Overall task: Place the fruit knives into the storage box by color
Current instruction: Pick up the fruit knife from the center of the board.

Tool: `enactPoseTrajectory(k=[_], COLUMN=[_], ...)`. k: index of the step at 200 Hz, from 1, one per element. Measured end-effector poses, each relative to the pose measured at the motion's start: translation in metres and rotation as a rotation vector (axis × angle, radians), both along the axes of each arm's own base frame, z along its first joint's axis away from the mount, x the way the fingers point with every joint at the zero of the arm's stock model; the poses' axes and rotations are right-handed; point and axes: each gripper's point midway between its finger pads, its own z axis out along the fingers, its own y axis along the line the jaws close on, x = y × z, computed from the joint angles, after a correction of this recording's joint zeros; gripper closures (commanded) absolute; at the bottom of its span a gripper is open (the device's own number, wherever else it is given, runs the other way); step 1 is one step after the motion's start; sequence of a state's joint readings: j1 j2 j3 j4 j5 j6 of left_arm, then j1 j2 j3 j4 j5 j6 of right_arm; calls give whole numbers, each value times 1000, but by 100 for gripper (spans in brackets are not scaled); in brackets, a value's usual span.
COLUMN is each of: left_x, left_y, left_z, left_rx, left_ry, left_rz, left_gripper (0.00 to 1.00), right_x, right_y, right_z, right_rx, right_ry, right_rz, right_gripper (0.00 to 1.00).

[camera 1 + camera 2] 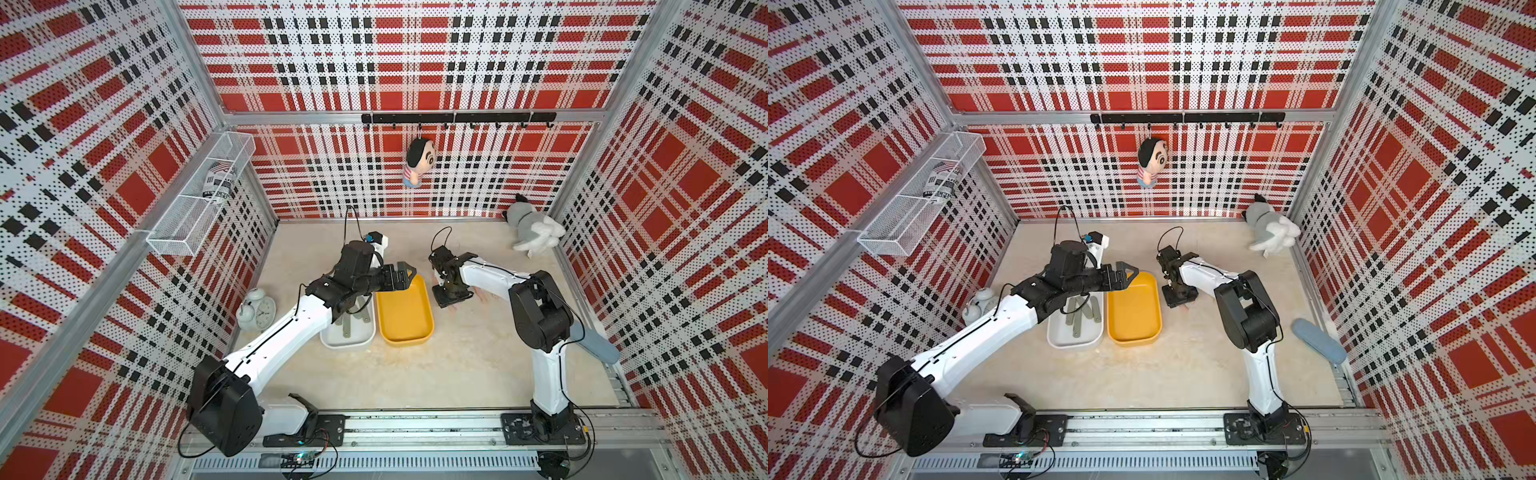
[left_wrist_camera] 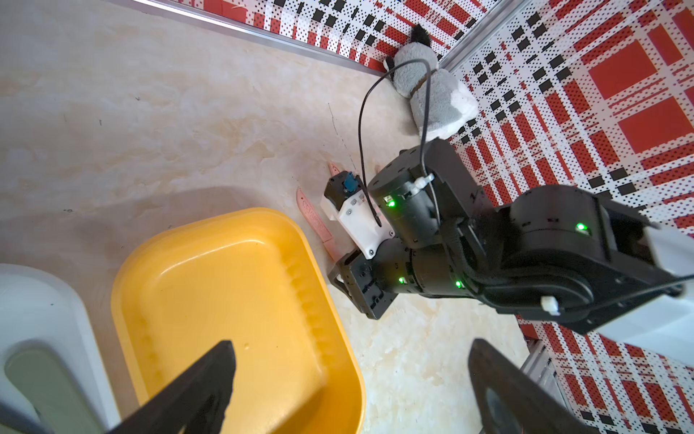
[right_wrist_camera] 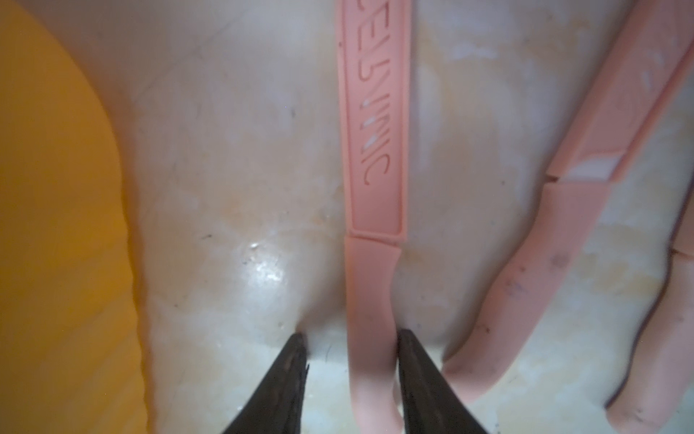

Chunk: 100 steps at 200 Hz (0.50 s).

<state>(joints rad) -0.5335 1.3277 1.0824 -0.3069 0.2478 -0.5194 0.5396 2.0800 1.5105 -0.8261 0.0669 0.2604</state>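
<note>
Several salmon-pink fruit knives lie on the table right of the yellow storage box (image 1: 405, 316) (image 3: 56, 225). My right gripper (image 3: 352, 336) (image 1: 451, 296) is low over them and closing. Its fingers straddle the handle of one pink knife (image 3: 375, 131): one finger touches it, the other stands a little off. Two more pink knives (image 3: 586, 210) (image 3: 672, 338) lie beside it. Several olive-green knives (image 1: 347, 326) (image 1: 1077, 322) rest in the white storage box (image 1: 328, 338). My left gripper (image 2: 351, 349) (image 1: 405, 276) hangs open and empty over the yellow box's far end. The yellow box holds nothing.
A white alarm clock (image 1: 257, 311) stands left of the white box, partly behind my left arm. A grey plush toy (image 1: 534, 232) lies in the back right corner. A blue-grey flat object (image 1: 594, 343) lies along the right wall. A doll (image 1: 417, 162) hangs on the back wall.
</note>
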Motion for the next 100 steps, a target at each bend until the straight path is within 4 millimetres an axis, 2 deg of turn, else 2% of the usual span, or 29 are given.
enactPoseTrajectory(k=[100], left_x=[-1], left_y=[3], left_z=[1], left_rx=[-4], left_ry=[-3], left_rz=[4], left_gripper=[1], right_x=[-1], right_y=[-1], right_z=[0], right_rx=[-16], right_ry=[11], right_rz=[11], right_gripper=[72])
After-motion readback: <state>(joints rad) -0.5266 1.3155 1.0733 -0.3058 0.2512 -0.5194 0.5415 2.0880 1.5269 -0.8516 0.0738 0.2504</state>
